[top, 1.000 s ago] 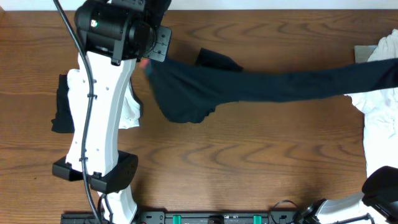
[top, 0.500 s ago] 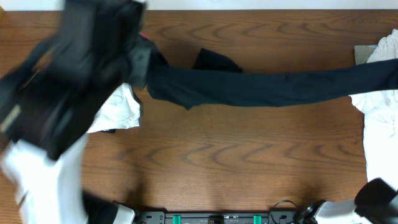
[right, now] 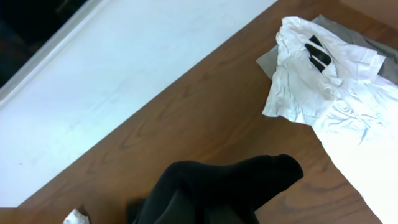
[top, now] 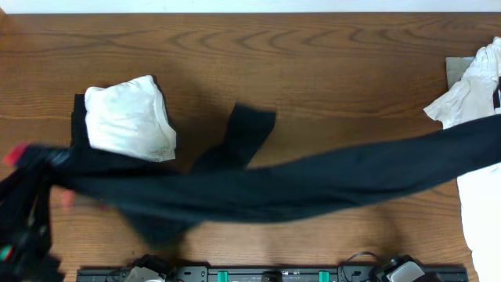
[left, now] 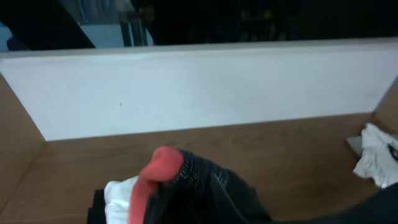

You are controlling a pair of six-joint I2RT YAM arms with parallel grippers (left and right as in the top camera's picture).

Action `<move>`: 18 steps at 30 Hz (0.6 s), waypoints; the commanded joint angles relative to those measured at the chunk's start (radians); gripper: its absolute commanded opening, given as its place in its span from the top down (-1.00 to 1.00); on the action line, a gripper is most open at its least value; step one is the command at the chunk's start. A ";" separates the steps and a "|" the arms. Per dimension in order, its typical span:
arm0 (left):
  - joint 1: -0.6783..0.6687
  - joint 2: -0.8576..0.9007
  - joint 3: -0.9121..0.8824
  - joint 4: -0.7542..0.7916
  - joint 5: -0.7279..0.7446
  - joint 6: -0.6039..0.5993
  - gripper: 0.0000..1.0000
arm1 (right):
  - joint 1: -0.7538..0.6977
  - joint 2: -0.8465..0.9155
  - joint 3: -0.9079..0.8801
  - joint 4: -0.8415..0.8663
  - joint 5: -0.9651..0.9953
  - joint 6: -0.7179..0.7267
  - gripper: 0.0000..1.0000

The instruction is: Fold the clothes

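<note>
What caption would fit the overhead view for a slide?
Overhead: long black trousers stretched across the wooden table, with a folded white garment at left and white clothes at right.

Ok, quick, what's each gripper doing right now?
Left gripper: shut on the black trousers, at their left end.
Right gripper: shut on the trousers' leg end, fingers hidden by fabric.

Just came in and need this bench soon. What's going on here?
The two arms are folding clothes. Black trousers are stretched across the table, waistband end at the left gripper, leg end toward the right gripper; both grippers are shut, the right one's fingers hidden by cloth. A folded white garment lies on the left, a loose white pile on the right.
</note>
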 commanded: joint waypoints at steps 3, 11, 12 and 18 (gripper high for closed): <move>-0.002 0.024 0.014 0.017 -0.094 -0.016 0.88 | -0.010 0.024 0.007 -0.012 -0.008 0.017 0.97; -0.001 0.287 -0.004 0.065 -0.125 0.000 0.88 | -0.006 0.149 0.006 -0.055 0.043 0.003 0.98; -0.001 0.336 -0.004 0.073 -0.125 0.003 0.88 | 0.000 0.173 0.006 -0.063 0.052 -0.004 0.97; 0.045 0.610 -0.004 0.093 -0.124 0.002 0.88 | 0.053 0.329 0.002 -0.077 0.152 -0.022 0.97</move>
